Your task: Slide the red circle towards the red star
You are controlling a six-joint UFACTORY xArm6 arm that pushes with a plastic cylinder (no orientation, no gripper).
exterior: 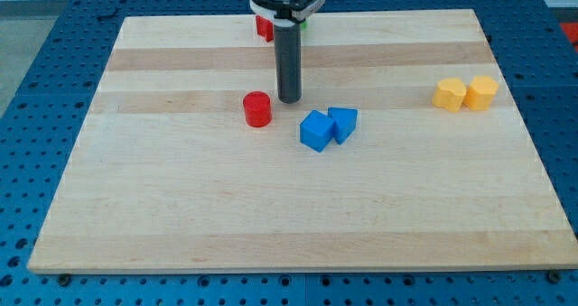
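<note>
A pale wooden tabletop [181,225] with lengthwise grain bands fills the view, resting on a blue perforated base [36,89]; its whole lower half is bare wood. Going upward, the nearest objects are 2 blue blocks touching each other just right of centre: a blue cube [316,131] and, at its upper right, a smaller blue block [344,123] of angular shape that cannot be made out exactly. Slightly farther back and to the left stands the red circle [257,109], a short upright cylinder. My tip [289,100] sits just beside it, to its upper right, with a narrow gap showing between them; the dark rod rises straight up from there. There is no end effector that grasps, only this rod, so nothing is held. Well apart, near the view's right edge, 2 yellow blocks touch side by side: a yellow block [449,95] and a second yellow block [482,92]. Farthest back, at the view's top, the red star [264,26] is partly hidden behind the rod's mount, with a sliver of a green block [304,21] beside it.
</note>
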